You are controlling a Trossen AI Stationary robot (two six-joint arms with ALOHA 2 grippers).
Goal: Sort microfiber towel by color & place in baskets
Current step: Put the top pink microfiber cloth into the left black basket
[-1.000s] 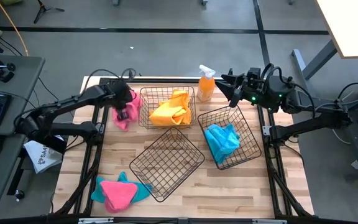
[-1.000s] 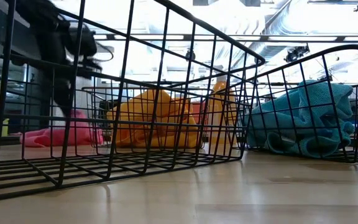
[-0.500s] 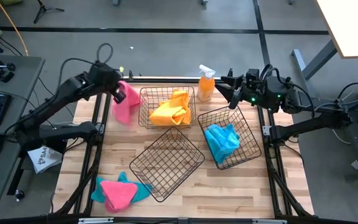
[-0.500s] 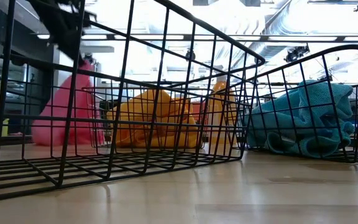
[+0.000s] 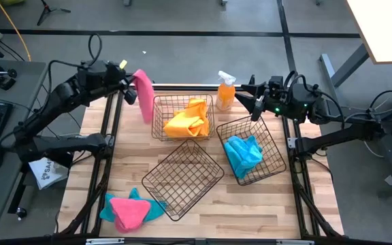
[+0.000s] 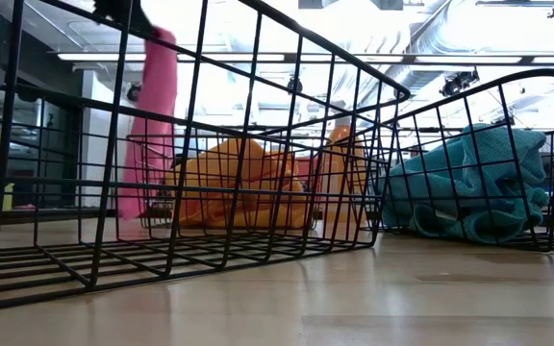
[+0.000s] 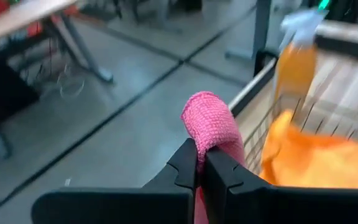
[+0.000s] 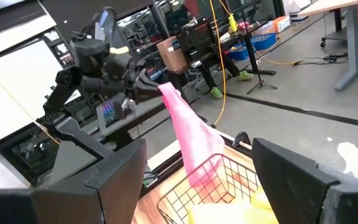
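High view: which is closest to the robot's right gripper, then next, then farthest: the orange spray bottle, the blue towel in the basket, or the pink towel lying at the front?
From the right gripper:
1. Orange spray bottle, just beside it.
2. Blue towel, in the right basket.
3. Pink towel, front left corner.

pink towel (image 6: pixel 148 125) hanging behind wire basket (image 6: pixel 258 144), teal towel (image 6: pixel 469 183) right

The table (image 5: pixel 278 207) is pale, smooth wood planks with a slight sheen. The baskets (image 5: pixel 182 178) are thin dark metal wire. The towels (image 5: pixel 143 92) are fuzzy, matt cloth; the spray bottle (image 5: pixel 225 92) is glossy plastic.
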